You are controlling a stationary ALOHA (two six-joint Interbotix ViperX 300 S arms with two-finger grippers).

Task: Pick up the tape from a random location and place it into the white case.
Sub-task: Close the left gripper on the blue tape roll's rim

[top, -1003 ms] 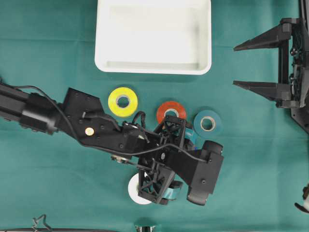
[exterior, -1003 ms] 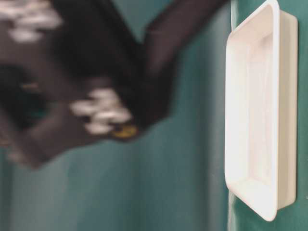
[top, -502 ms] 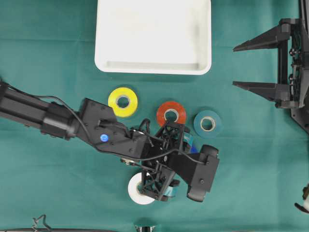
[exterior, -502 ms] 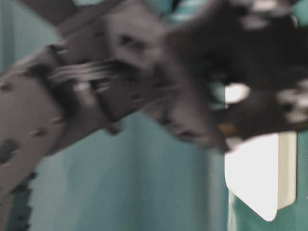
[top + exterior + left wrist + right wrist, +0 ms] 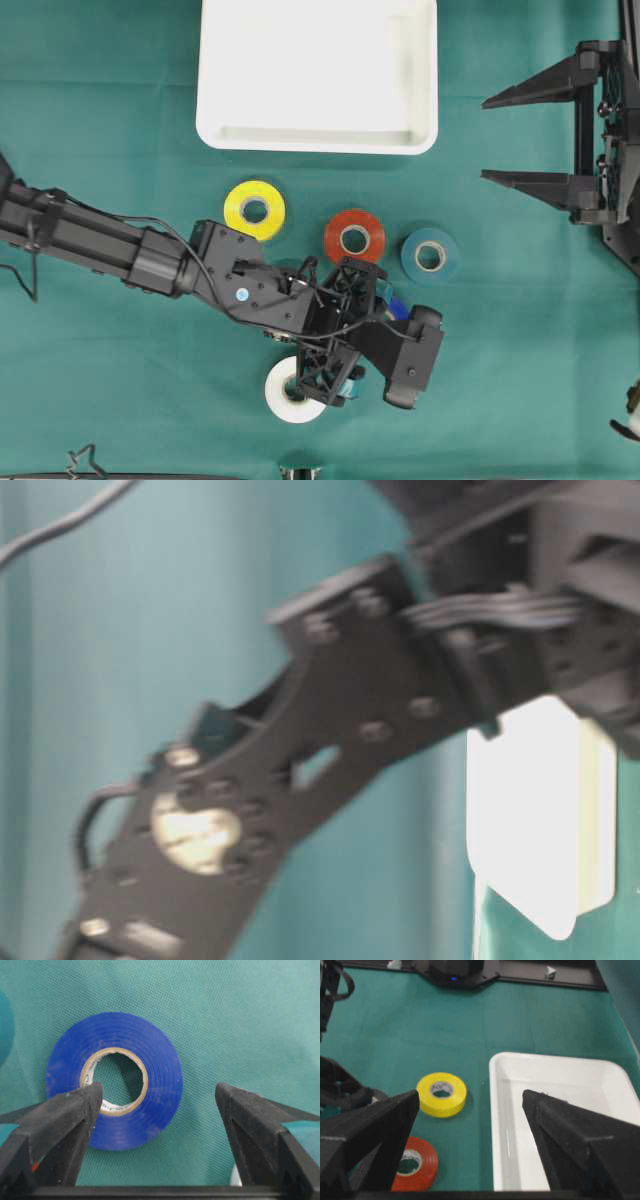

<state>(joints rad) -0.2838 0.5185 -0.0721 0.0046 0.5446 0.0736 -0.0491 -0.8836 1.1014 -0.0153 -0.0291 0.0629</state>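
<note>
A blue tape [image 5: 160,1075] lies flat on the green cloth. My left gripper [image 5: 159,1091] is open just over it: the left finger covers the roll's near-left edge and the right finger stands well clear of it. From overhead, my left gripper [image 5: 338,330] hides almost all of the blue tape [image 5: 397,305]. The white case [image 5: 318,146] sits at the top centre with nothing in it. My right gripper [image 5: 488,137] hangs open at the far right, beside the white case [image 5: 496,1125].
Yellow tape [image 5: 254,210], red tape [image 5: 354,238] and teal tape [image 5: 430,255] lie in a row below the case. A white tape [image 5: 285,395] sits under the left arm near the front edge. The left arm [image 5: 330,740] fills the table-level view.
The left arm has sunk lower over the blue tape, jaws still wide. The right arm has not moved.
</note>
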